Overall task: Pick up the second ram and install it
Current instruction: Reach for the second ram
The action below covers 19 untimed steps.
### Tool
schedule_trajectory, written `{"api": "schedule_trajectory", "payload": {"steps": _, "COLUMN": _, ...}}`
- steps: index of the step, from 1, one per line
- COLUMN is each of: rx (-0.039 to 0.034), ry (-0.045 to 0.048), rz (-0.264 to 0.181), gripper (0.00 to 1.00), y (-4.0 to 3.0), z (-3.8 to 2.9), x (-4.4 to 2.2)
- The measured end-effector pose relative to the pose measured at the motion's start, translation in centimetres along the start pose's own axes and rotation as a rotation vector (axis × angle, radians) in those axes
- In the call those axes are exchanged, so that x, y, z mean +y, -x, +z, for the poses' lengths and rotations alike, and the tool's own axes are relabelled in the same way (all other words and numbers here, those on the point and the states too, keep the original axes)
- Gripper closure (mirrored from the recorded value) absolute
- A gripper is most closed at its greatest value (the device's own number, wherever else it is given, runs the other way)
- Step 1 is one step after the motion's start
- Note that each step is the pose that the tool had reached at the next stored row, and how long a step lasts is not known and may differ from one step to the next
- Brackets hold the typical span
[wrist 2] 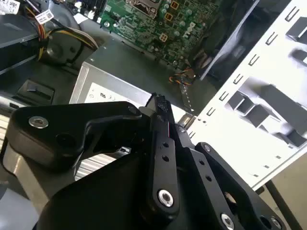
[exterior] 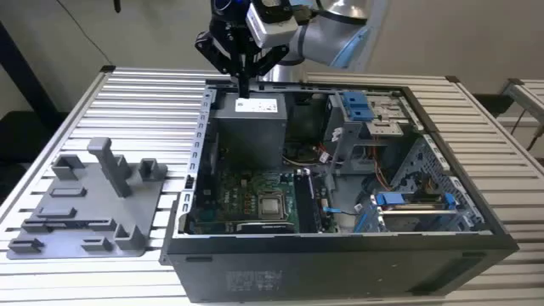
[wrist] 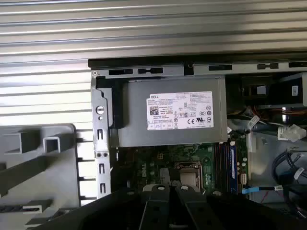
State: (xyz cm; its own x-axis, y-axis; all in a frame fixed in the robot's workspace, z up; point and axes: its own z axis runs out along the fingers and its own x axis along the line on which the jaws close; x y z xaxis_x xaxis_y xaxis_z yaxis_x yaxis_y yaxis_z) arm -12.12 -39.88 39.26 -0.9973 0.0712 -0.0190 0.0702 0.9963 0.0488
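Note:
My gripper hangs above the back of the open computer case, over the grey power-supply box. Its fingers are pressed together, and nothing shows between them in both wrist views. Memory slots run next to the processor socket on the green motherboard. Thin long sticks stand on edge in the slots. I cannot pick out the second ram among them.
A grey holding fixture with posts and pockets lies on the slatted table at the exterior view's left. Blue drive latches, cables and a drive cage crowd the case toward the exterior view's right.

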Motion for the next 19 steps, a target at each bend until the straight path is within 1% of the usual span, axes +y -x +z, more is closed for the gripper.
{"api": "schedule_trajectory", "payload": {"steps": 7, "rx": 0.0, "ry": -0.0001, "rz": 0.0, "gripper": 0.89, "y": -0.08, "z": -0.01, "x": 0.0}}
{"api": "schedule_trajectory", "payload": {"steps": 19, "rx": 0.0, "ry": -0.0001, "rz": 0.0, "gripper": 0.89, "y": -0.8, "z": -0.02, "x": -0.06}}
